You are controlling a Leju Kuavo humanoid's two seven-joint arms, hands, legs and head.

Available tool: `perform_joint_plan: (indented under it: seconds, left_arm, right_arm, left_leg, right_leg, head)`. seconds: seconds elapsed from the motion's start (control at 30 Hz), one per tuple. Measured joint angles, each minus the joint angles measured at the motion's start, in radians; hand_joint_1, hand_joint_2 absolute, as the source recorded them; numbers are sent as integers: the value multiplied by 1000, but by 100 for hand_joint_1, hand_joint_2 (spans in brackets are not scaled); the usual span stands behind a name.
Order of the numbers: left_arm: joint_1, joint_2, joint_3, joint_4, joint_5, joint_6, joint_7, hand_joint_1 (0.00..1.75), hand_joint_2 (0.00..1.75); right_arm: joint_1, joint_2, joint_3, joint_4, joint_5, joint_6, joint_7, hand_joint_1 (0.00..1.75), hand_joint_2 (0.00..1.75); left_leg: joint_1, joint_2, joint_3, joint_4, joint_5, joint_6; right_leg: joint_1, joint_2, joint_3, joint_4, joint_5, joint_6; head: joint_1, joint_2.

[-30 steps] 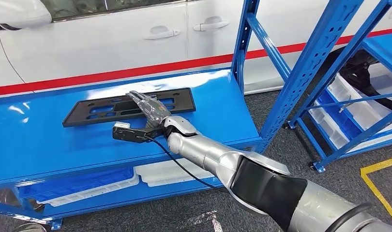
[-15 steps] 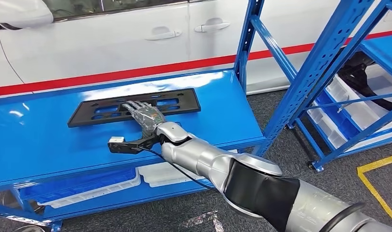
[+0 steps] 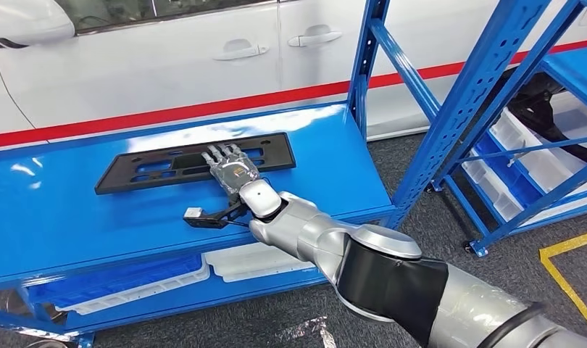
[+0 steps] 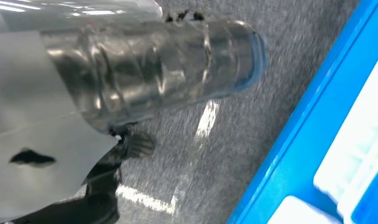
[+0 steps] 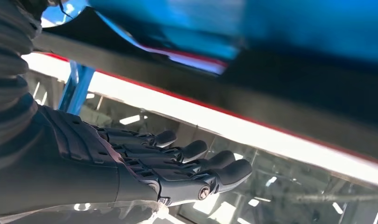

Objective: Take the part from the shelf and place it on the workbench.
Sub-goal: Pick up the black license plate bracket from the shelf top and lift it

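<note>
The part is a flat black plate with cut-outs [image 3: 160,165], lying lengthwise on the blue shelf surface [image 3: 73,217]. My right arm reaches in from the lower right. My right hand [image 3: 231,167] lies palm down over the plate's near edge, right of its middle, with its fingers stretched out across the plate. In the right wrist view the dark fingers [image 5: 187,165] are straight and side by side with nothing in them. I cannot tell whether the fingers touch the plate.
A white car with a red stripe [image 3: 167,65] stands close behind the shelf. A blue upright post [image 3: 367,58] rises at the shelf's right end. White bins [image 3: 254,257] sit on the lower level. A second blue rack with bins [image 3: 522,159] stands to the right.
My right hand has turned from edge-on to palm down and moved down and slightly right over the plate. The plate lies where it was.
</note>
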Motion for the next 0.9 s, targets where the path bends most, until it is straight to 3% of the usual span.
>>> perform_joint_plan:
  seconds: [0.07, 0.13, 0.17, 0.2, 0.23, 0.3, 0.37, 0.43, 0.53, 0.63, 0.67, 0.7, 0.73, 0.83, 0.9]
  left_arm:
    - [-1, 0, -3, 0, 7, 0, 0, 0, 0]
    - [0, 0, -8, 0, 14, -2, -1, 0, 0]
    - [1, 0, -12, 0, 19, -2, -2, 0, 0]
    - [2, 0, -15, 0, 23, -3, -3, 0, 0]
    - [3, 0, -18, 0, 27, -3, -4, 0, 0]
    - [2, 0, -20, 0, 34, -2, -8, 0, 0]
    - [0, 1, -22, 0, 40, 1, -11, 0, 0]
    - [0, 1, -24, 0, 46, 4, -13, 0, 0]
    - [0, 0, -28, 0, 51, 9, -14, 0, 0]
    - [-1, 0, -35, 0, 54, 13, -15, 0, 0]
    - [-1, 0, -37, 0, 54, 14, -15, 0, 0]
    - [0, 0, -38, 0, 54, 15, -15, 0, 0]
    - [0, 0, -39, 0, 55, 16, -14, 0, 0]
    - [0, 0, -44, 0, 58, 21, -15, 0, 0]
    - [-1, 0, -48, 0, 56, 29, -19, 0, 0]
  right_arm:
    - [-2, 0, 6, 9, 21, 22, 24, 0, 175]
    - [-4, -1, 8, 15, 32, 44, 50, 0, 175]
    - [-6, -3, 8, 18, 35, 57, 62, 0, 175]
    - [-9, -6, 8, 22, 36, 71, 72, 0, 175]
    - [-13, -9, 8, 26, 36, 87, 81, 0, 175]
    - [-24, -16, 8, 32, 34, 124, 92, 2, 175]
    - [-34, -24, 8, 38, 30, 160, 96, 82, 175]
    - [-38, -30, 8, 43, 27, 191, 97, 161, 175]
    - [-37, -38, 8, 51, 17, 220, 85, 161, 175]
    - [-36, -46, 8, 57, 11, 229, 77, 171, 175]
    - [-35, -48, 8, 59, 11, 230, 77, 175, 175]
    - [-34, -49, 8, 60, 11, 231, 75, 175, 175]
    - [-33, -50, 8, 61, 11, 232, 73, 175, 175]
    - [-39, -51, 8, 62, 10, 227, 61, 175, 175]
    - [-44, -51, 7, 61, 10, 217, 55, 175, 175]
  left_leg:
    - [4, 1, -26, 62, -39, -12]
    - [9, 1, -81, 181, -93, -23]
    - [10, 1, -105, 230, -106, -25]
    - [11, 1, -117, 249, -102, -26]
    - [11, 1, -110, 231, -79, -25]
    - [11, 0, -54, 109, -13, -17]
    - [5, -1, -2, 4, 16, -8]
    - [-1, -2, 11, -20, 14, 1]
    - [6, 1, 17, -34, 25, 20]
    - [5, 3, 15, -39, 30, 35]
    - [4, 3, 14, -38, 30, 36]
    - [4, 3, 13, -37, 30, 36]
    - [4, 3, 13, -36, 30, 36]
    - [2, -1, 10, -18, 20, 26]
    - [-1, -3, 5, -8, 14, 15]
  right_leg:
    - [-5, 0, 3, -3, 2, -6]
    - [-5, 0, 3, -3, 1, -9]
    - [-5, 0, 3, -3, 1, -10]
    - [-5, 1, 4, -2, 1, -10]
    - [-5, 2, 6, -2, 0, -10]
    - [-5, 3, 11, -3, -1, -8]
    - [-2, 4, 12, -5, -1, -1]
    - [0, 5, 12, -10, 2, 10]
    - [1, 3, 1, 12, -16, 25]
    - [0, 1, -75, 181, -105, 29]
    - [0, 1, -100, 236, -125, 30]
    - [-1, 0, -111, 261, -126, 31]
    - [-1, 0, -104, 248, -109, 31]
    - [-3, -3, -13, 68, -30, 26]
    - [0, -4, 17, 8, -19, 19]
  head:
    - [-2, 0]
    - [-4, 0]
    - [-4, 0]
    - [-4, 0]
    - [-4, 0]
    - [-3, 0]
    - [-3, 0]
    - [-3, 0]
    - [-2, 0]
    - [0, 0]
    - [0, 0]
    - [0, 0]
    - [0, 0]
    - [0, 0]
    - [0, 0]
